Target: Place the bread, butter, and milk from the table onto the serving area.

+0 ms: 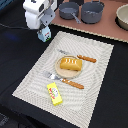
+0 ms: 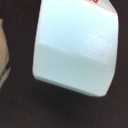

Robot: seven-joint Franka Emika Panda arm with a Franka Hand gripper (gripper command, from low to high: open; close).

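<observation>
The milk [image 1: 45, 34] near the open gripper [image 1: 44, 31] looks like smooth, faintly pebbled matt carton. Below and beyond it, the serving area [image 1: 95, 65] seems finely woven striped cloth. The bread [image 1: 70, 63] has a glossy ridged crust. The butter [image 1: 54, 93] looks smooth-wrapped. The pots [image 1: 92, 11] behind appear matt grey metal.

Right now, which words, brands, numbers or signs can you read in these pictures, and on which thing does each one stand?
No text can be read in either view.
butter: a red mark on the yellow label, too small and blurred to read.
milk: small green and red marks in the exterior view, too small to read.
milk: in the wrist view, red print at the carton's edge, cut off and blurred, unreadable.
bread: no label.
</observation>
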